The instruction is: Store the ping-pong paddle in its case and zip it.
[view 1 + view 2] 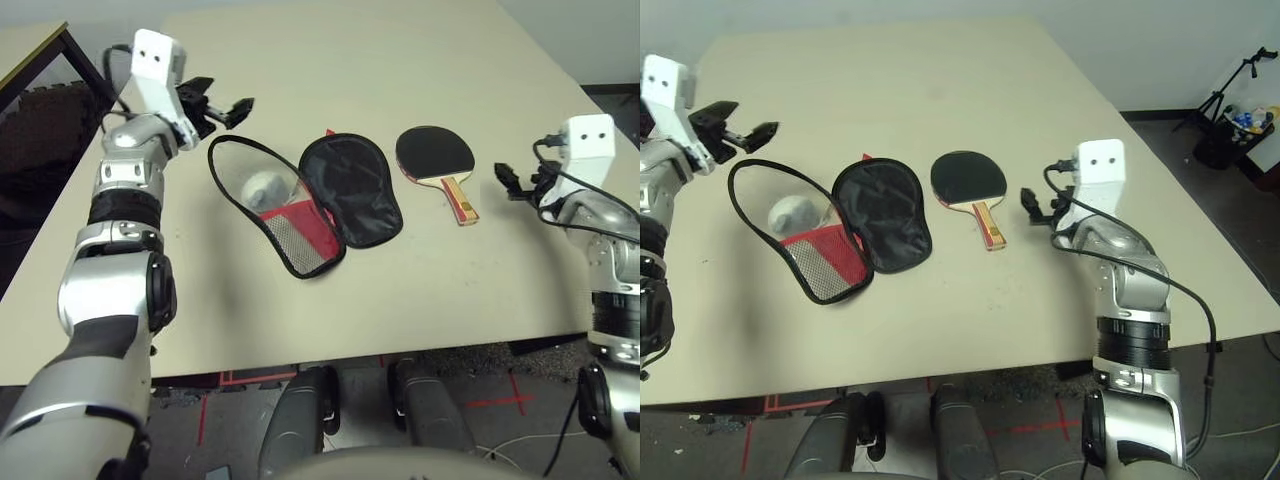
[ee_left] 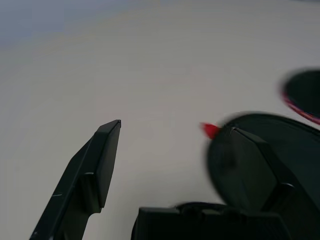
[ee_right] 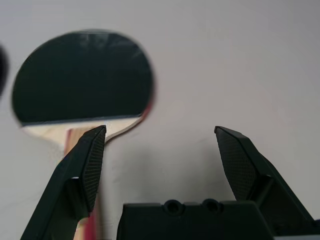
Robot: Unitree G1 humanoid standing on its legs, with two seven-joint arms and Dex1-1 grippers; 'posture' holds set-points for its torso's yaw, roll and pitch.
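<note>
Left eye view: pale beige table point(image 1: 430, 300), smooth matte top, with lots of bare surface across the lower part and upper middle of the frame. The case point(image 1: 310, 205) lies unzipped and spread open at centre-left: a black fabric flap, rounded and paddle-shaped, on its right half; on its left half a thin black zipper rim loops round a red lower part with a grey mesh pocket. A small grey soft lump point(image 1: 265, 187) sits inside that loop. The ping-pong paddle point(image 1: 437, 160) lies flat just right of the case, not touching it, with a round black rubber face, red edge and a short light wooden handle with a red mark, pointing to the lower right.

My left gripper point(image 1: 220, 108) hovers at upper left, above and left of the case, its black fingers spread wide and holding nothing. In the left wrist view the fingers point(image 2: 102, 160) stand well apart over bare table, the black case flap behind one of them.

My right gripper point(image 1: 512, 182) sits at mid-right, near the paddle's handle, touching nothing. In the right wrist view its ribbed black fingers point(image 3: 90, 165) are wide apart and empty, with the paddle blade point(image 3: 82, 77) beyond one finger.

The table's near edge runs along the lower frame, and its right edge slants past my right arm.
</note>
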